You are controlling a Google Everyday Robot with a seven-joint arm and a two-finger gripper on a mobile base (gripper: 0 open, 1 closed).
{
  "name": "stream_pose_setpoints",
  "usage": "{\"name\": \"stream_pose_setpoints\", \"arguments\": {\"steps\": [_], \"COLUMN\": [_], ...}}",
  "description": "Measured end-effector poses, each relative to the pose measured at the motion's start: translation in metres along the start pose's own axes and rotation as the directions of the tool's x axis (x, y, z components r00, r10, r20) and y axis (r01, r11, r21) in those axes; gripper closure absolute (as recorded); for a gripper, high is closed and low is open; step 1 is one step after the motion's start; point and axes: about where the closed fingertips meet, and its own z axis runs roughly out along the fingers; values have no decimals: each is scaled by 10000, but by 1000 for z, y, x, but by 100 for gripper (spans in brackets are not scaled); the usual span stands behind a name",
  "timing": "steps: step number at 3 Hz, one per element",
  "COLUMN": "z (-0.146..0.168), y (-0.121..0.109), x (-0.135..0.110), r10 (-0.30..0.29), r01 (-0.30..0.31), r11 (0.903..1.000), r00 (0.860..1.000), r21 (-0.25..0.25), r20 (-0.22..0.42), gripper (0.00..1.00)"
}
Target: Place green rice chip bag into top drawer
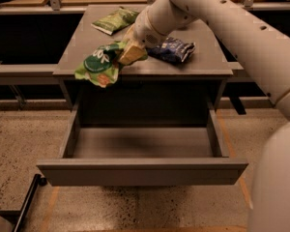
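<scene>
i see the gripper (128, 52) at the front edge of the table (77, 42), clamped on the green rice chip bag (99, 69) and covering its upper corner. the arm (232, 28) hides part of the dark blue bag (176, 50) and runs off the right edge. the top drawer (140, 173) tucks its back under the table.

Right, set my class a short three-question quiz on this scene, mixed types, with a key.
1. True or false: the wide, shallow grey metal top drawer stands open.
2. The gripper has its jaws shut on: A the puffy bright green rice chip bag; B a dark blue bag; C an olive-green bag.
3. Fill in: the gripper hovers over the grey table's ___ edge.
Key: 1 true; 2 A; 3 front.
</scene>
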Motion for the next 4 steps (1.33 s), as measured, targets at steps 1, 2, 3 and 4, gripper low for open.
{"name": "stream_pose_setpoints", "arguments": {"steps": [1,2,3,4], "z": [-36,-57,-53,-25], "y": [54,111,146,168], "x": [3,21,47,91], "r10": [-299,62,709,1720], "r01": [285,-116,-795,-1827], "r11": [9987,9950,9868,9684], "r00": [9990,9985,9953,9822], "r21": [-429,-995,-1410,-1700], "r20": [-323,-538,-653,-760], "gripper": [100,100,100,99]}}
